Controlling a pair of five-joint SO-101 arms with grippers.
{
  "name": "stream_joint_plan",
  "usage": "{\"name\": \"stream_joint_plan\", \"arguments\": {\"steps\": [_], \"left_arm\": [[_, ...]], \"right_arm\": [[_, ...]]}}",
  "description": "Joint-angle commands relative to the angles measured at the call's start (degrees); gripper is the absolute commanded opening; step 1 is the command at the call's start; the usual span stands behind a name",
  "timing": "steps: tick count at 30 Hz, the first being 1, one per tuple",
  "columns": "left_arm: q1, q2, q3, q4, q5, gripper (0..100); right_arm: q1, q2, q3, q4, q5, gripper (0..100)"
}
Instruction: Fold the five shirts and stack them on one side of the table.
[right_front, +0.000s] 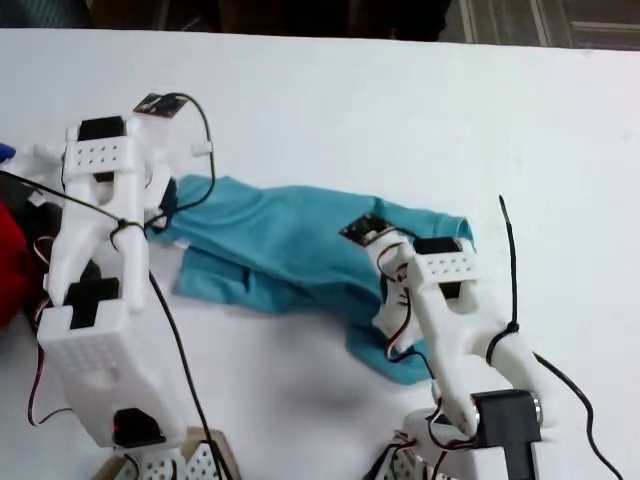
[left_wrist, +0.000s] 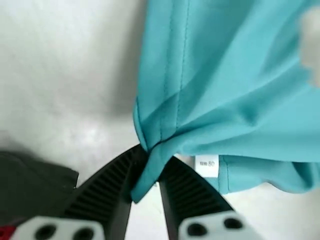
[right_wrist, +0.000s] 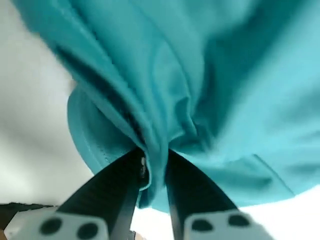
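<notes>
The left tool (left_wrist: 150, 176) and the right tool (right_wrist: 153, 167) each pinch a bunched bit of the blue shirt (right_front: 290, 245) lying crumpled on the worktop (right_front: 420, 110), so they should lift together, pulling gently apart to smooth it.
</notes>
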Motion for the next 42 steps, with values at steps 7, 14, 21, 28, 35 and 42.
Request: {"name": "stream_joint_plan", "arguments": {"steps": [7,14,21,28,35,42], "left_arm": [[-1.05,-4.04,-6.02,7.30,0.09,3],[-2.11,-9.32,-15.16,15.65,0.26,3],[-4.13,-20.31,-16.57,15.65,0.26,3],[-2.46,-36.22,-16.57,14.77,0.18,3],[-2.29,-49.41,-16.57,11.16,0.44,3],[-2.29,-58.20,-16.48,9.67,0.53,3]], "right_arm": [[8.31,-17.98,-23.12,10.59,0.26,1.9],[9.89,-23.52,-23.56,9.01,-0.26,1.9],[11.03,-28.35,-24.53,-0.48,-0.26,1.9],[11.12,-33.10,-35.34,-0.84,-0.26,1.9],[14.37,-38.02,-47.30,1.19,-0.18,1.9],[16.48,-43.47,-54.15,1.71,-0.09,1.9]]}}
